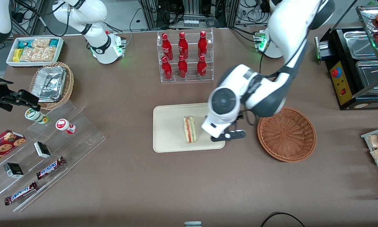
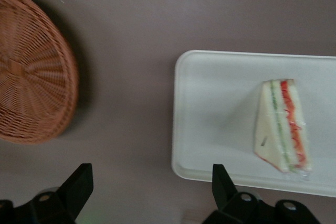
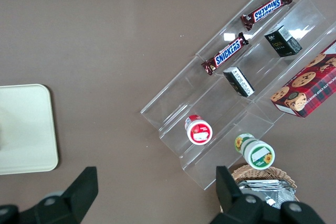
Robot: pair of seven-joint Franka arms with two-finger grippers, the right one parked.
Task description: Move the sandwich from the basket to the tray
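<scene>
While we log this moment, the entries run as follows.

Sandwich (image 1: 189,129): we see it lying on the tray (image 1: 168,132), resting on its crust edge, its red, orange and green filling edge showing; it sits toward the working arm's half of the tray, well clear of the rim. In the wrist view the sandwich (image 2: 282,126) lies free, nothing touching it.

Tray: flat on the brown table (image 1: 129,176), near the table's middle, nearer the front camera than the rack of red bottles (image 1: 184,56). Wrist view shows the tray's rounded corner and rim (image 2: 181,124).

Basket (image 1: 286,134): we see only bare wicker inside it; it stands just beside the tray, toward the working arm's end of the table, apart from the tray. Same bare wicker in the wrist view (image 2: 31,72).

Gripper (image 1: 228,135): above the tray's edge on the basket side, between sandwich and basket, touching neither. We see its fingers (image 2: 223,182) spread wide apart with nothing between them, table and tray rim visible in the gap.

Elsewhere: clear stepped shelf with candy bars (image 1: 50,167) toward the parked arm's end.
</scene>
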